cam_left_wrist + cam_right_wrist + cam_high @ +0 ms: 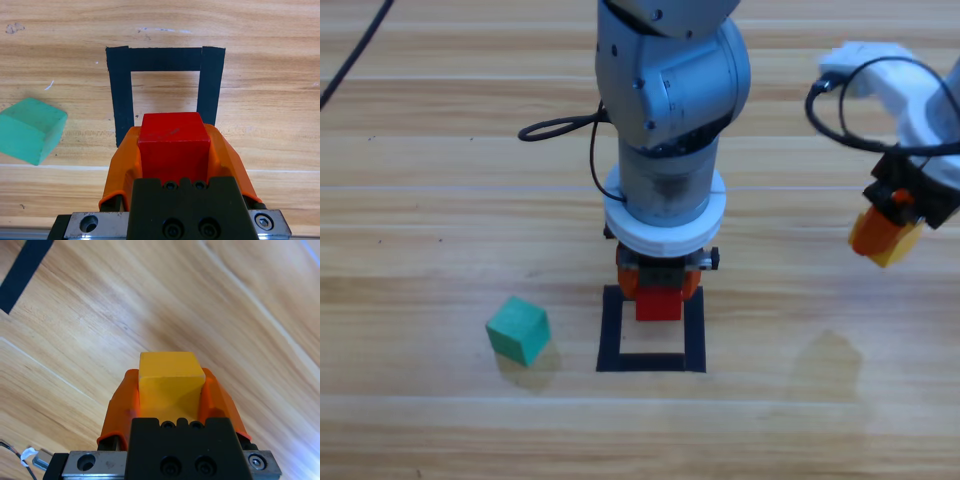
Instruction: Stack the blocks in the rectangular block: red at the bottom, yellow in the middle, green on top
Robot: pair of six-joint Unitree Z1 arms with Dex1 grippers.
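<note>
My left gripper [658, 296] reaches down at the far edge of the black rectangular block [610, 330] and is shut on the red cube [658, 304]. In the left wrist view the red cube [173, 145] sits between the orange jaws, just short of the frame [120, 95]. The green cube [518, 329] lies tilted on the wood left of the frame; it shows at the left edge as the green cube [30, 129]. My right gripper [886, 238] hangs above the table at the right, shut on the yellow cube [170, 382].
Black cables [555, 127] trail from the left arm at the back. A corner of black tape [22, 272] shows at the upper left of the right wrist view.
</note>
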